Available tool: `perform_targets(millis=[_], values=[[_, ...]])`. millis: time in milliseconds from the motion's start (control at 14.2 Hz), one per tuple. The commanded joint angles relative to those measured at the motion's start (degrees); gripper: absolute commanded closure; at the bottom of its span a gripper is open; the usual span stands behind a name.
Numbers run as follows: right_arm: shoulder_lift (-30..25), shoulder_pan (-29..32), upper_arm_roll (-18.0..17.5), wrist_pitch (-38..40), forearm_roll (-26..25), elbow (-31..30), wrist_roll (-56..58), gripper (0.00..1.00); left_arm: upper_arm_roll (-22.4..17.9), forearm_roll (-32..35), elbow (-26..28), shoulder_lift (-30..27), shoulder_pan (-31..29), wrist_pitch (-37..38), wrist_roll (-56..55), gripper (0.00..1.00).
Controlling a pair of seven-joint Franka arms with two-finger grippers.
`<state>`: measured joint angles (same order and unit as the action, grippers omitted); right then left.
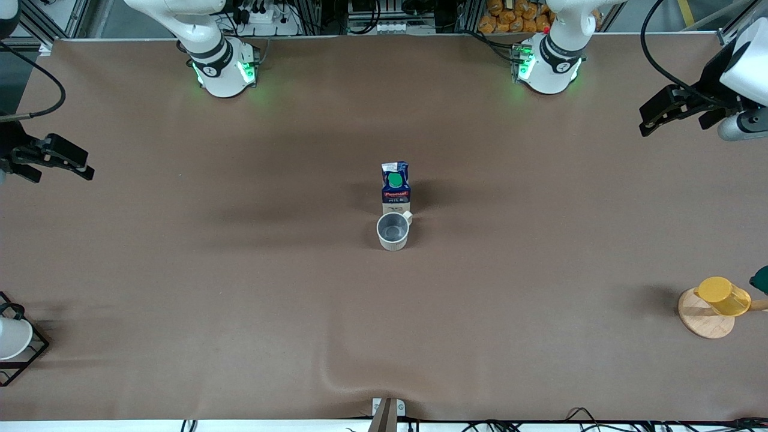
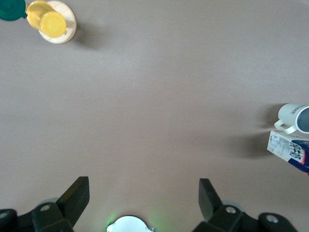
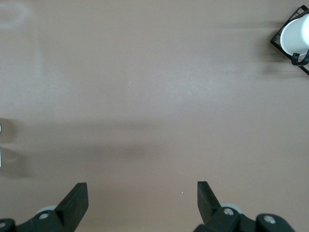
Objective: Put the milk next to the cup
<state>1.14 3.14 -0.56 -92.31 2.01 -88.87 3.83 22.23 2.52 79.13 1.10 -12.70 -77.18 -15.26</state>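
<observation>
The milk carton (image 1: 395, 187), dark blue with a green cap and red band, stands upright at the table's middle. The off-white mug (image 1: 393, 230) with a grey interior stands right beside it, nearer to the front camera, its handle almost touching the carton. Both show at the edge of the left wrist view: mug (image 2: 295, 117), carton (image 2: 289, 149). My left gripper (image 1: 651, 120) is open and empty, up in the air over the left arm's end of the table. My right gripper (image 1: 81, 169) is open and empty over the right arm's end. Both arms are moving.
A yellow cup (image 1: 723, 295) hangs on a wooden mug stand at the left arm's end, with a dark green thing (image 1: 761, 279) beside it. A white cup (image 1: 12, 337) sits in a black wire rack (image 1: 30, 354) at the right arm's end.
</observation>
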Motion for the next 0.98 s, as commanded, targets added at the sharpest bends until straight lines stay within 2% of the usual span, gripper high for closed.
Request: perform_targets(millis=[0, 351, 562, 703, 914], values=[[0.53, -1.03, 0.20, 1.16, -1.13, 1.51, -1.54, 0.00, -9.88, -1.29, 4.19, -3.65, 8.09, 0.10, 2.69, 0.00], [0.62, -1.30, 0.12, 1.25, -1.13, 1.42, -1.46, 0.00, -16.50, -1.29, 5.86, -4.97, 13.83, 0.18, 4.45, 0.00], [0.62, -1.38, 0.20, 1.60, -1.22, 1.42, -1.54, 0.00, -17.13, -1.29, 6.30, -4.62, 15.94, 1.93, 4.98, 0.00], [0.53, -2.17, 0.46, 1.86, -1.39, 1.51, -1.54, 0.00, -19.76, -1.29, 5.69, -4.53, 17.87, 2.03, 4.98, 0.00], [0.62, -1.74, 0.29, 1.78, -1.22, 1.42, -1.46, 0.00, -20.03, -1.29, 5.60, -4.53, 17.80, 2.03, 5.07, 0.00]])
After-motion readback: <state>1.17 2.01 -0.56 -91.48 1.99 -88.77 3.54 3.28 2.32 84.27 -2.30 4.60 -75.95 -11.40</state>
